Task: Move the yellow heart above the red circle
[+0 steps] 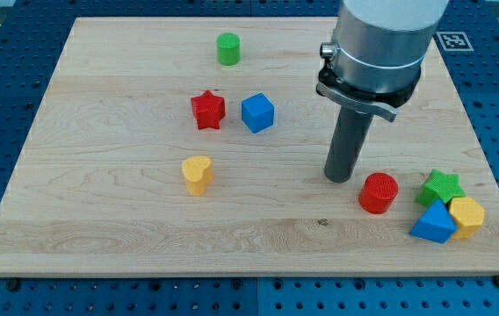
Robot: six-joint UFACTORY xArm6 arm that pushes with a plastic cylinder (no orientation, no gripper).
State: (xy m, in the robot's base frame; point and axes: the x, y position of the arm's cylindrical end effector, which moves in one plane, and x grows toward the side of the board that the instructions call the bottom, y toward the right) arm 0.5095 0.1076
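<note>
Our tip (338, 178), a plain rod with no jaws, sits beside the red circle (379, 192) near the worktop's (100, 237) bottom-right corner, the yellow heart (197, 174) unmoved at centre-left.

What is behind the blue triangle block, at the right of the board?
Behind the blue triangle stand a green star and a yellow block, both pressed close. The triangle covers their lower near sides, so the yellow block's full shape cannot be told.

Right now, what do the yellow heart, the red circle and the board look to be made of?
Yellow heart: probably plastic or painted wood; flat, even colour, matte. Red circle: the same look, with a slight sheen on top. Board: pale wood, grain lines showing, satin finish. My tip stands just to the view's left of the circle.
</note>
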